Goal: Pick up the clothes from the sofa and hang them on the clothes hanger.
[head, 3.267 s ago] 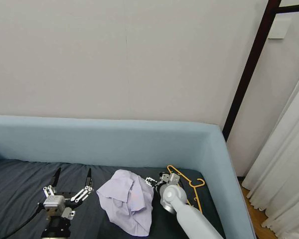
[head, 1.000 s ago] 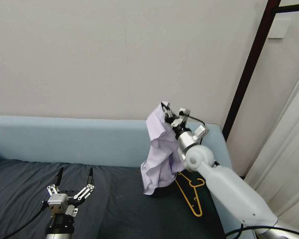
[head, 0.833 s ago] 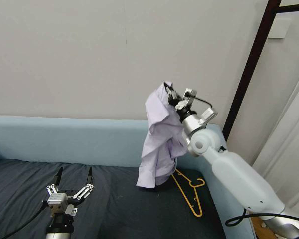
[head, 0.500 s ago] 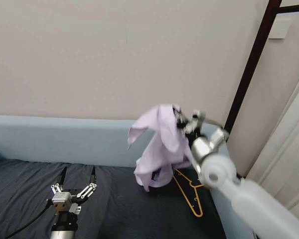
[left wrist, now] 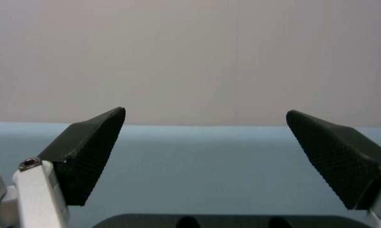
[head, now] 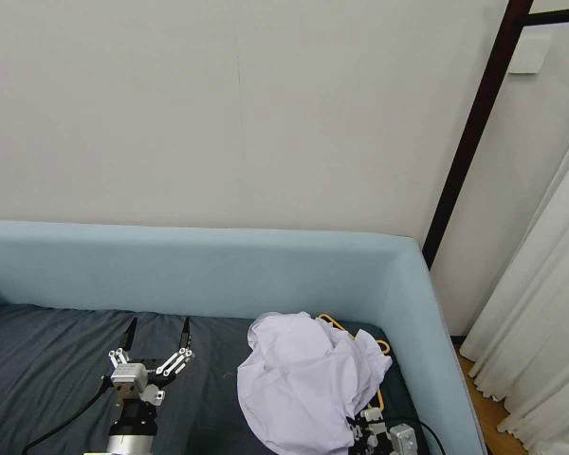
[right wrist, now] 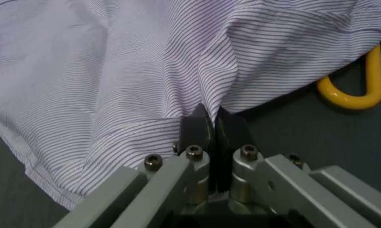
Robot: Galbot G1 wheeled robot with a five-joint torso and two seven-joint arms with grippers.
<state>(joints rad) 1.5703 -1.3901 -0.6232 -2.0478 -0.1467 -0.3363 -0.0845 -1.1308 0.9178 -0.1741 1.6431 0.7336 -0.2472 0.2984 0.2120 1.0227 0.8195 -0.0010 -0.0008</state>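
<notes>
Lilac pinstriped shirt [right wrist: 114, 71] cloth is what I have between the fingers of the right gripper [right wrist: 206, 118]. They are pressed together on a raised fold of it, and I can see no gap between the dark tips. Around that pinch the garment lies crumpled in a loose heap on the dark grey seat cushion [head: 47, 351], at the right end of the light blue sofa [head: 218, 275], near the armrest. It partly covers the yellow plastic clothes hanger [right wrist: 349, 94], whose curved end pokes out from under the cloth just beside my grip.

I judge the shirt light, thin and limp. It will sag, drape and swing rather than keep any shape, and a small pinched fold could slide out under a jerk. The collar or a shoulder seam, where the cloth is doubled, would give a firmer hold, though I cannot pick out the collar in this heap. The hanger looks stiff and light.

My left gripper [head: 158, 327] hovers over the seat, well apart from the shirt, fingers spread wide and holding nothing.
</notes>
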